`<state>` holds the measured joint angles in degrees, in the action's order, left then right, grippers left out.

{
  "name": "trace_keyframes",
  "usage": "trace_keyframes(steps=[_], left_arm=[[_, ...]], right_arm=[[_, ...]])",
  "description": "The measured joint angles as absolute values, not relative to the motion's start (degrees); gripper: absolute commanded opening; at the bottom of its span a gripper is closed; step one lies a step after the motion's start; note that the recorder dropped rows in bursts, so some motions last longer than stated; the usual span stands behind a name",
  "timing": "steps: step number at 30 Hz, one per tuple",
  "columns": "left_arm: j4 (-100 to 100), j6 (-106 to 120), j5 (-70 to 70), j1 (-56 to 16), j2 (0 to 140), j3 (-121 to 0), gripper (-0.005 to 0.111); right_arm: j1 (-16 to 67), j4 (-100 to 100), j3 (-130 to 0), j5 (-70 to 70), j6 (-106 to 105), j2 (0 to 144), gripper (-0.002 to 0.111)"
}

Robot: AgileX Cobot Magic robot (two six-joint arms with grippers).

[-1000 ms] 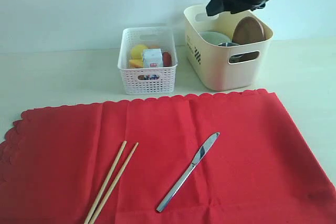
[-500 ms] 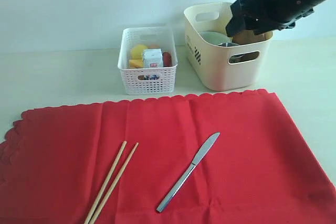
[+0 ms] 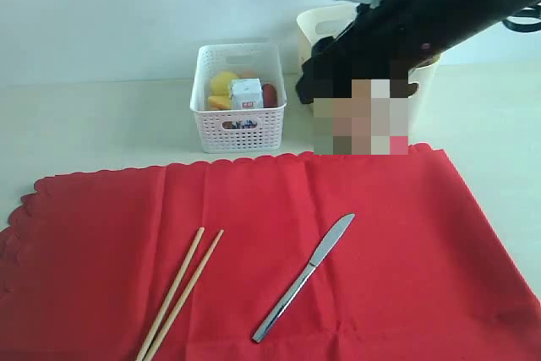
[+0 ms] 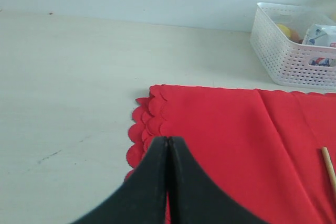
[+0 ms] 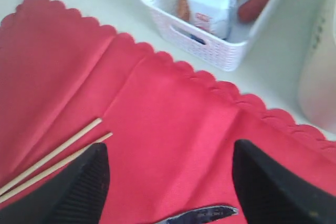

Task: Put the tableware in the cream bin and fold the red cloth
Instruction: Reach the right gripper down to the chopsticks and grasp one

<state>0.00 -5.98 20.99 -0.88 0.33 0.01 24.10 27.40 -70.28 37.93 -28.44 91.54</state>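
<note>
The red cloth (image 3: pixel 406 251) lies spread flat on the table. On it rest the wooden chopsticks (image 3: pixel 182 289) at the left and the silver knife (image 3: pixel 304 276) near the middle. My right arm (image 3: pixel 423 14) reaches down in front of the cream bin (image 3: pixel 325 19) and hides its contents, so bowl, cup, plate and spoon are out of sight. The right gripper (image 5: pixel 169 145) hangs open above the cloth, with the knife tip (image 5: pixel 202 215) just below it and the chopsticks (image 5: pixel 58 153) to one side. The left gripper (image 4: pixel 167 139) is shut and empty over the cloth's scalloped edge (image 4: pixel 144 129).
A white lattice basket (image 3: pixel 238 99) holding a milk carton (image 3: pixel 246 93) and other food stands left of the cream bin, behind the cloth. A pale wall runs close behind both bins. The cloth reaches the front of the exterior view.
The right arm has swung from above the cream bin forward and slightly to the left, toward the cloth, and now covers the bin. Chopsticks, knife and cloth have not moved.
</note>
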Motion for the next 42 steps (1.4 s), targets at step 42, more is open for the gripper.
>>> trace_keyframes(steps=[42], left_arm=[[0.00, -5.98, 20.99, -0.88, 0.33, 0.01, 0.001]], right_arm=[[52.50, 11.33, -84.11, 47.22, 5.62, 119.49, 0.063]])
